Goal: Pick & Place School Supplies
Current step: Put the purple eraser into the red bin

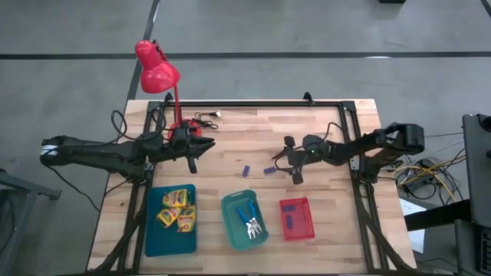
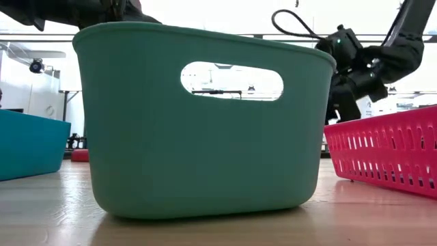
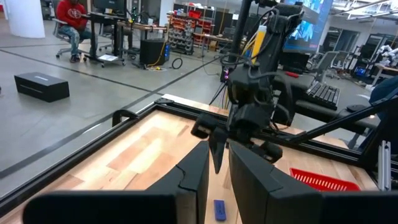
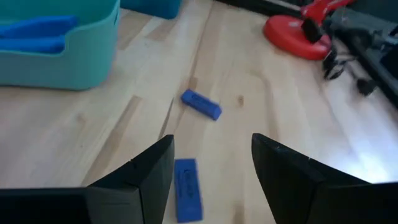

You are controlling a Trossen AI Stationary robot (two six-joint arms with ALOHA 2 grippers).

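- My right claw (image 1: 290,164) hovers over the middle of the desk (image 1: 253,130), fingers spread wide and holding nothing; in my right wrist view a purple block (image 4: 186,188) lies flat on the wood between the two fingers (image 4: 140,174)
- A second purple block (image 4: 201,104) lies just beyond it on the bare wood, apart from the first; from above the pair shows as two small marks (image 1: 246,171) near the desk's centre, beside my right claw
- My left claw (image 1: 201,146) hangs over the left half of the desk, close to the red lamp's base (image 1: 181,129) near the far edge; its fingers (image 3: 193,177) stand narrow, with only a slim gap, gripping nothing
- Blue tray (image 1: 152,238), at the near left corner: holds the yellow-green crayon boxes (image 1: 176,208), lying together
- Teal bin (image 1: 229,230), at the middle of the near edge: holds the blue-handled scissor tools (image 1: 249,220); in the low view its wall (image 2: 205,150) fills most of the picture
- Red basket (image 1: 311,222), right of the teal bin along the near edge: purple pieces (image 1: 289,221) lie inside; how many I cannot tell
- Red lamp's shade (image 1: 156,69) reaches past the far left corner of the desk
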